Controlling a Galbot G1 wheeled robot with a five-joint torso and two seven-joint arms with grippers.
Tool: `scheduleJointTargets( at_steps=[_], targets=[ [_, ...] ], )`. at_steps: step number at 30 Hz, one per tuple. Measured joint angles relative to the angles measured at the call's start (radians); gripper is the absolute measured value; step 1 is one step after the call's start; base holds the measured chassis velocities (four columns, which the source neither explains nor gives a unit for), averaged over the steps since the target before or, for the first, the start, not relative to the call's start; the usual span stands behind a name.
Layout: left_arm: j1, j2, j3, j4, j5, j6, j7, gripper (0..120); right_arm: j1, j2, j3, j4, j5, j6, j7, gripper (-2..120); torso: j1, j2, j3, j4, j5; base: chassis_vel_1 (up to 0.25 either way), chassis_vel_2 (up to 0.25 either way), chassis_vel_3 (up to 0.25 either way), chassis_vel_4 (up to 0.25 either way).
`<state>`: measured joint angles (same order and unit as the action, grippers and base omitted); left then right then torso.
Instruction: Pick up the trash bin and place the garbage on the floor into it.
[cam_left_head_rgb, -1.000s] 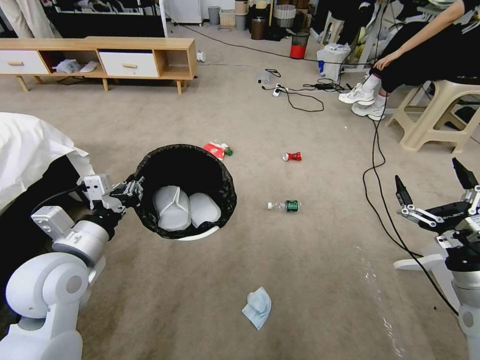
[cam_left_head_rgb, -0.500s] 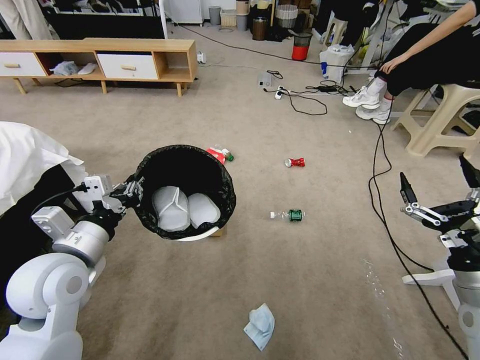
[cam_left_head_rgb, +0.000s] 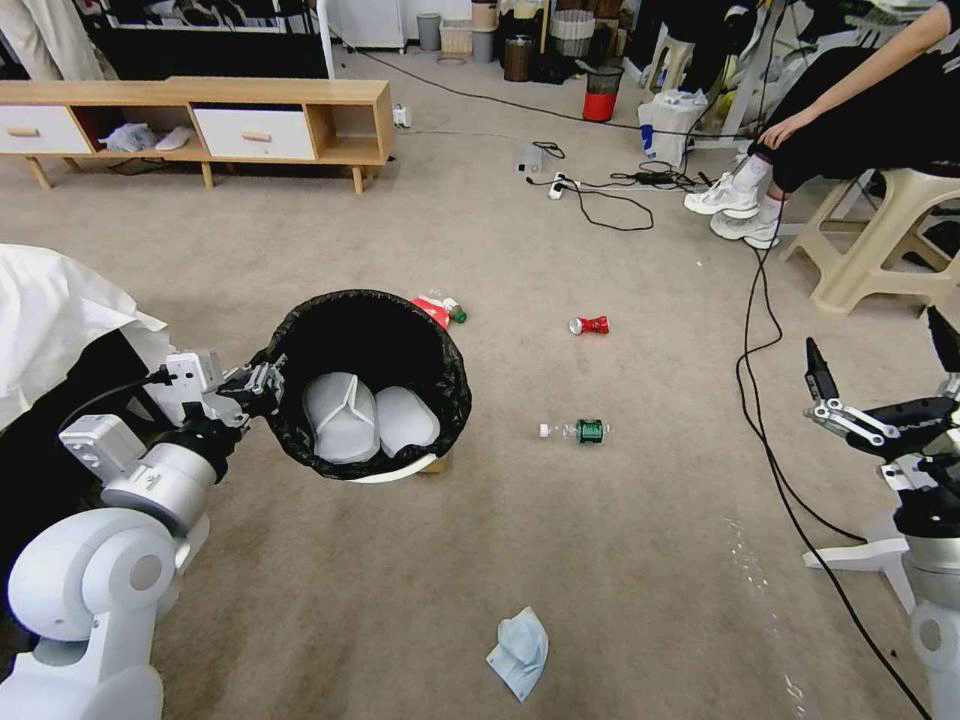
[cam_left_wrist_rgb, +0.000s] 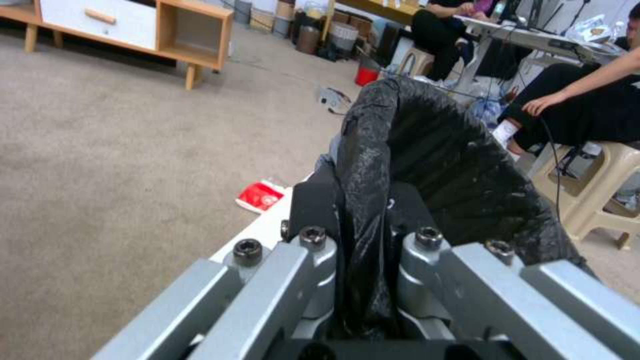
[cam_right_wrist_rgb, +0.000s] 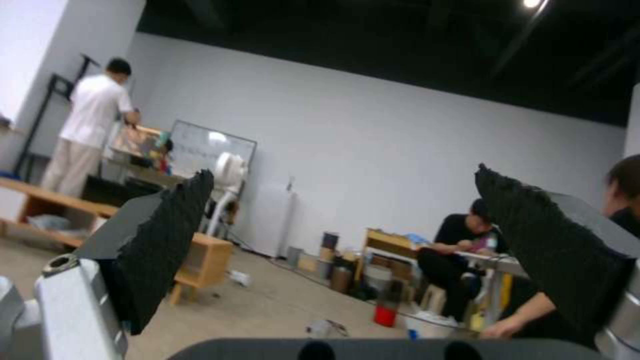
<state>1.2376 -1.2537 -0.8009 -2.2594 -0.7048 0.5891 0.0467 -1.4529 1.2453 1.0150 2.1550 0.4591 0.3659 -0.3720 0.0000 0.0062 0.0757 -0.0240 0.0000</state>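
Observation:
My left gripper (cam_left_head_rgb: 262, 384) is shut on the left rim of the trash bin (cam_left_head_rgb: 455, 372), a white bin lined with a black bag, and holds it above the carpet. The left wrist view shows the fingers (cam_left_wrist_rgb: 313, 260) pinching the bag-covered rim (cam_left_wrist_rgb: 365, 165). Two pale shapes lie inside the bin. The garbage is scattered on the floor: a red packet (cam_left_head_rgb: 430, 309) beside a small bottle (cam_left_head_rgb: 455, 312), a crushed red can (cam_left_head_rgb: 588, 325), a clear green-labelled bottle (cam_left_head_rgb: 578, 431) and a blue face mask (cam_left_head_rgb: 520, 652). My right gripper (cam_left_head_rgb: 873, 335) hangs open at the right, holding nothing (cam_right_wrist_rgb: 343, 172).
A low wooden cabinet (cam_left_head_rgb: 200, 115) stands at the back left, with a white-draped object (cam_left_head_rgb: 60, 300) at my left. Black cables (cam_left_head_rgb: 752, 380) and a white power strip (cam_left_head_rgb: 557, 184) cross the carpet. A person sits on a beige stool (cam_left_head_rgb: 870, 250). A white stand foot (cam_left_head_rgb: 860, 552) lies near my right arm.
The whole picture has shifted, so the camera moved: the floor litter sits slightly lower and further right. The left gripper still holds the bin, and the right gripper stays open.

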Motion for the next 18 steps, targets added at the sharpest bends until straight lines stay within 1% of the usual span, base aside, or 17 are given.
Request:
scheduleJointTargets(
  at_steps=[1, 2, 3, 5, 6, 8, 9, 11, 12, 14, 15, 17, 18],
  targets=[
    [0.001, 0.000, 0.000, 0.001, 0.000, 0.000, 0.000, 7, -0.005, -0.016, -0.013, 0.006, 0.010, -0.007, 0.016, 100, 0.000, 0.000, 0.000, 0.0000, 0.0001, 0.000, 0.000, 0.000, 0.000],
    [0.002, 0.001, 0.001, 0.003, -0.002, 0.000, -0.001, 7, -0.019, -0.068, -0.049, 0.022, 0.029, -0.027, 0.072, 100, 0.000, 0.000, 0.000, 0.0000, 0.0000, 0.000, 0.000, 0.000, 0.000],
    [0.002, 0.001, 0.001, 0.003, -0.002, 0.000, -0.001, 7, -0.019, -0.068, -0.049, 0.022, 0.029, -0.027, 0.072, 100, 0.000, 0.000, 0.000, 0.0000, 0.0000, 0.000, 0.000, 0.000, 0.000],
    [0.002, 0.002, 0.002, 0.008, -0.004, -0.001, -0.002, 7, -0.043, -0.158, -0.107, 0.033, 0.041, -0.067, 0.156, 100, 0.000, 0.000, 0.000, 0.0001, -0.0003, 0.000, 0.000, 0.000, 0.000],
    [0.002, 0.002, 0.002, 0.008, -0.004, -0.001, -0.002, 7, -0.043, -0.158, -0.107, 0.033, 0.041, -0.067, 0.156, 100, 0.000, 0.000, 0.000, 0.0001, -0.0003, 0.000, 0.000, 0.000, 0.000],
    [-0.001, 0.001, 0.004, 0.011, -0.005, -0.001, -0.004, 7, -0.048, -0.197, -0.147, 0.018, 0.025, -0.104, 0.205, 100, 0.000, 0.000, 0.000, 0.0000, -0.0001, 0.000, 0.000, 0.000, 0.000],
    [-0.001, 0.001, 0.004, 0.011, -0.005, -0.001, -0.004, 7, -0.048, -0.197, -0.147, 0.018, 0.025, -0.104, 0.205, 100, 0.000, 0.000, 0.000, 0.0000, -0.0001, 0.000, 0.000, 0.000, 0.000],
    [-0.003, 0.001, 0.007, 0.014, -0.007, -0.001, -0.007, 7, -0.047, -0.223, -0.197, -0.024, -0.009, -0.151, 0.249, 100, 0.000, 0.000, 0.000, 0.0001, 0.0003, 0.000, 0.000, 0.000, 0.000],
    [-0.003, 0.001, 0.007, 0.014, -0.007, -0.001, -0.007, 7, -0.047, -0.223, -0.197, -0.024, -0.009, -0.151, 0.249, 100, 0.000, 0.000, 0.000, 0.0001, 0.0003, 0.000, 0.000, 0.000, 0.000],
    [-0.003, 0.006, 0.007, 0.018, -0.007, -0.001, -0.008, 7, -0.050, -0.247, -0.254, -0.064, -0.022, -0.194, 0.271, 100, 0.000, 0.000, 0.000, 0.0000, 0.0002, 0.000, 0.000, 0.000, 0.000],
    [-0.003, 0.006, 0.007, 0.018, -0.007, -0.001, -0.008, 7, -0.050, -0.247, -0.254, -0.064, -0.022, -0.194, 0.271, 100, 0.000, 0.000, 0.000, 0.0000, 0.0002, 0.000, 0.000, 0.000, 0.000],
    [-0.002, 0.009, 0.007, 0.019, -0.007, -0.002, -0.008, 7, -0.058, -0.266, -0.302, -0.089, -0.019, -0.226, 0.276, 100, 0.000, 0.000, 0.000, 0.0000, 0.0003, 0.000, 0.000, 0.000, 0.000],
    [-0.001, 0.009, 0.007, 0.020, -0.007, -0.003, -0.008, 7, -0.065, -0.280, -0.332, -0.101, -0.005, -0.259, 0.293, 100, 0.000, 0.000, 0.000, 0.0001, 0.0000, 0.000, 0.000, 0.000, 0.000]
  ],
)
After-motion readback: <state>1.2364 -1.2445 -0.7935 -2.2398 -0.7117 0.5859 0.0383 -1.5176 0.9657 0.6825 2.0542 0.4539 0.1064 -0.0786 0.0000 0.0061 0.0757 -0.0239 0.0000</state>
